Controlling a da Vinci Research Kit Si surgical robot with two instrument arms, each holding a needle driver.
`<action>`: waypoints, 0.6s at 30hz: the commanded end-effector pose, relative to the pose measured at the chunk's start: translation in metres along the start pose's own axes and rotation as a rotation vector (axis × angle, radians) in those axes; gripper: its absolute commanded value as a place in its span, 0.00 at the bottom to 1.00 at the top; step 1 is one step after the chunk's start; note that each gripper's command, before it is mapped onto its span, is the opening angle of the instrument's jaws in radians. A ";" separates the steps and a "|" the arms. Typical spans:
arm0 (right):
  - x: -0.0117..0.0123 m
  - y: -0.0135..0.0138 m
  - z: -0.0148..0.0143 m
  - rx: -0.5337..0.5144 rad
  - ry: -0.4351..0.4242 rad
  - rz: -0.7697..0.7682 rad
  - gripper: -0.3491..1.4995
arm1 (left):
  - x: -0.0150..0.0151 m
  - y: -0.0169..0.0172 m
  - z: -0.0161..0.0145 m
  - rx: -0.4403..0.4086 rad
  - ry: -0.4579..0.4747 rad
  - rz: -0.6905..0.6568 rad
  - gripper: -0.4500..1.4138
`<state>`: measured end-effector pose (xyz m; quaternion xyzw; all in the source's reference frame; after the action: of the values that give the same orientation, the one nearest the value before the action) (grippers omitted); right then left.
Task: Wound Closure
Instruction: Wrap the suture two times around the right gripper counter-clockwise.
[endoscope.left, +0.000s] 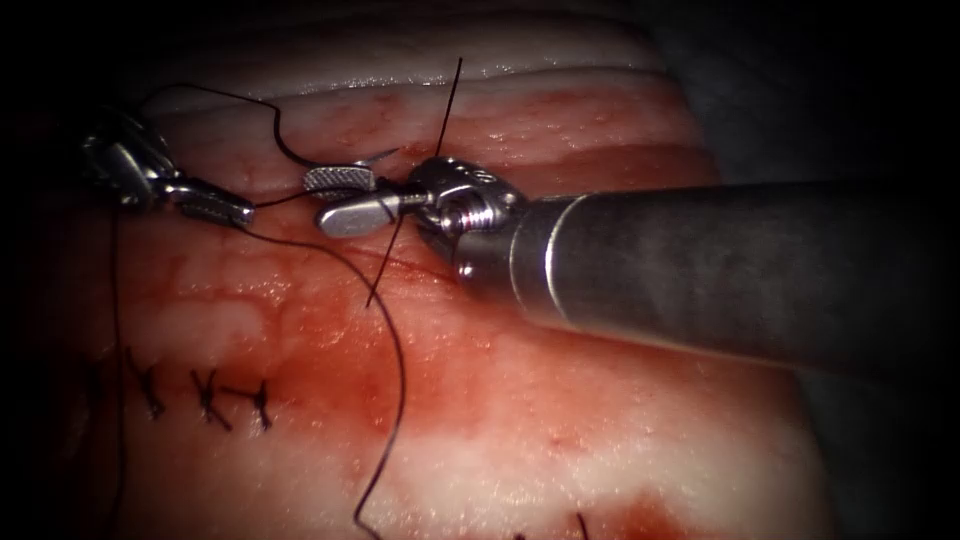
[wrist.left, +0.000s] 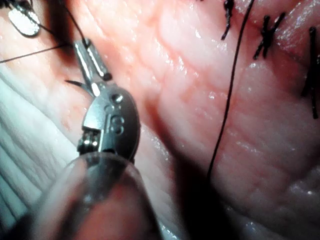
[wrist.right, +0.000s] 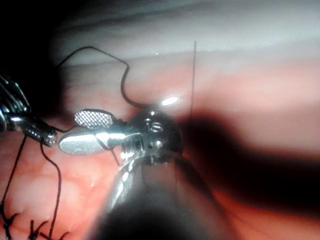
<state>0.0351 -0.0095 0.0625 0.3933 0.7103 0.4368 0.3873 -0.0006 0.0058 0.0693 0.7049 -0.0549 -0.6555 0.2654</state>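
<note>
My left tool (endoscope.left: 232, 209) is at the upper left of the tissue (endoscope.left: 560, 400), its jaws shut on the dark thread (endoscope.left: 285, 198). This thread runs taut from the left jaw tips into the gap of my right tool (endoscope.left: 325, 198), whose jaws stand open with nothing clamped. A thin bright curved sliver, apparently the needle (endoscope.left: 383, 155), lies on the tissue just behind the right tool's upper jaw, with neither tool holding it. The left wrist view has the left tool (wrist.left: 84, 49) shut on thread. In the right wrist view the right tool (wrist.right: 75, 130) is open.
Three dark stitches (endoscope.left: 208, 398) cross the cut at the lower left. One long strand (endoscope.left: 398, 370) trails down the tissue toward the front edge. A straight strand (endoscope.left: 448, 105) crosses the right tool's wrist. Red fluid wets the middle of the tissue.
</note>
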 end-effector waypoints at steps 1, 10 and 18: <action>0.0002 0.0006 0.0008 -0.002 0.009 0.014 0.47 | -0.0008 -0.0002 0.0007 0.003 -0.004 0.000 0.00; 0.0003 0.0001 0.0011 -0.012 0.037 0.035 0.56 | -0.0004 0.0006 0.0041 -0.023 0.009 0.000 0.00; 0.0006 0.0004 0.0006 -0.010 0.027 0.015 0.70 | 0.0014 -0.0012 0.0017 -0.005 -0.022 -0.019 0.00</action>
<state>0.0346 -0.0089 0.0620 0.3902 0.7099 0.4498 0.3762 -0.0015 0.0055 0.0667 0.6975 -0.0502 -0.6669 0.2574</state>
